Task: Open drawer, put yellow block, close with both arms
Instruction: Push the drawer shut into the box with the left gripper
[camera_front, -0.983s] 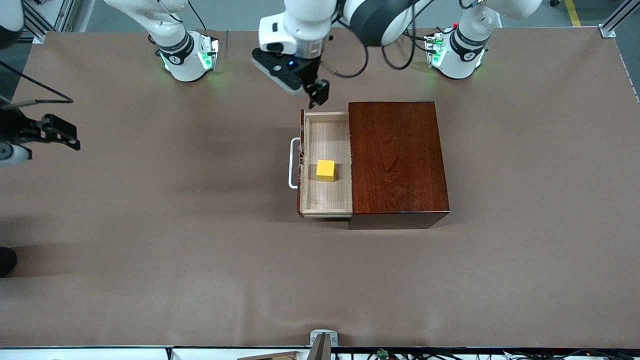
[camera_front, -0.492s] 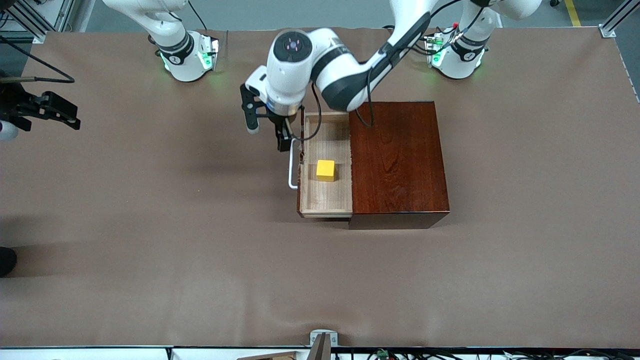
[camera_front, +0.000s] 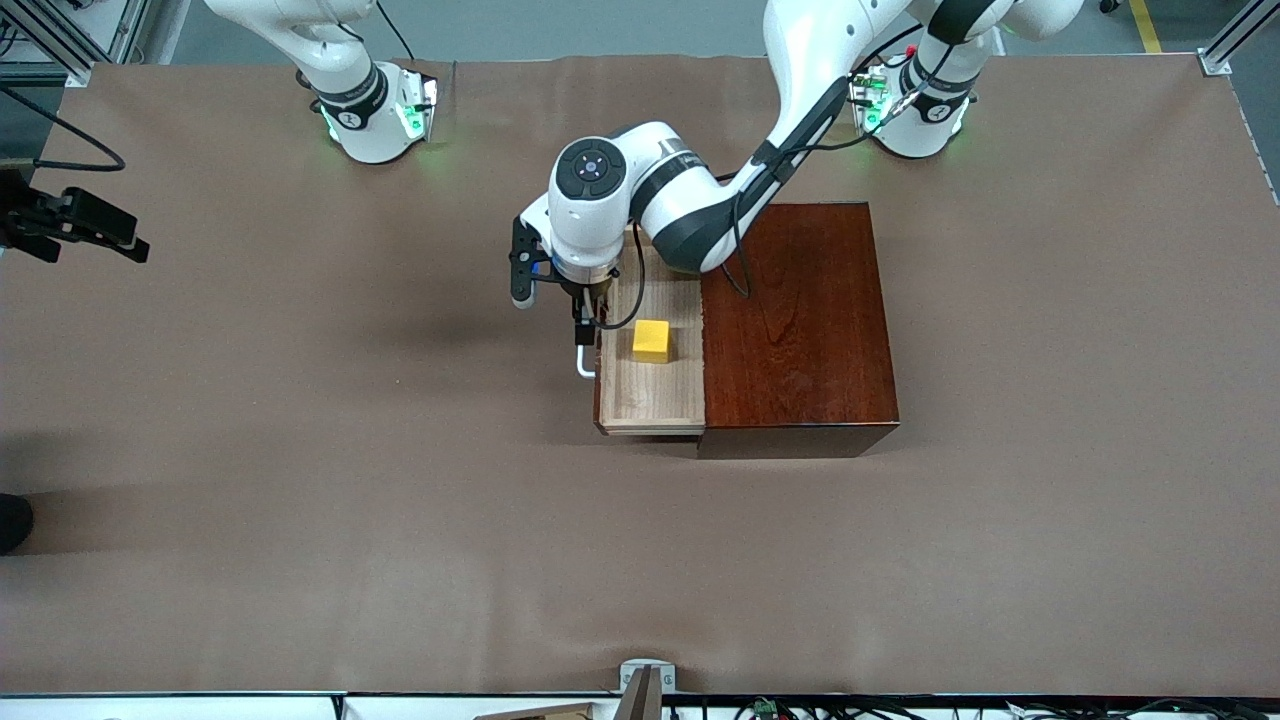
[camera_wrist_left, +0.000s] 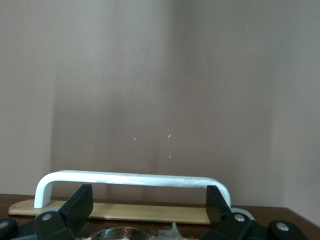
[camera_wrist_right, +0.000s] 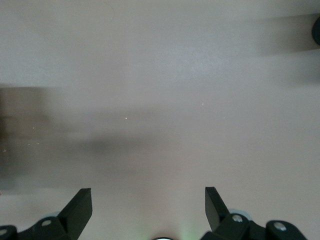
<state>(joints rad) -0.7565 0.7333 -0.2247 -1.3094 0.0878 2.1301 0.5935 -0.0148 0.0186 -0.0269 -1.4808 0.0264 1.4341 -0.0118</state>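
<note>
Drawer (camera_front: 652, 385) pulled out toward right arm's end, yellow block (camera_front: 651, 340) inside. Handle (camera_wrist_left: 132, 179) long axis runs along drawer front. My left end effector (camera_front: 581, 322) open, straddling it. Right end effector (camera_wrist_right: 148, 207) open over bare tabletop (camera_front: 300, 450).

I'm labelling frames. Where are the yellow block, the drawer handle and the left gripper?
yellow block (camera_front: 651, 340): front view, top face.
drawer handle (camera_wrist_left: 131, 178): left wrist view, middle of the white bar.
left gripper (camera_wrist_left: 149, 202): left wrist view, midway between its fingertips.

Both pincers open: left (camera_wrist_left: 145, 207), right (camera_wrist_right: 148, 205).
</note>
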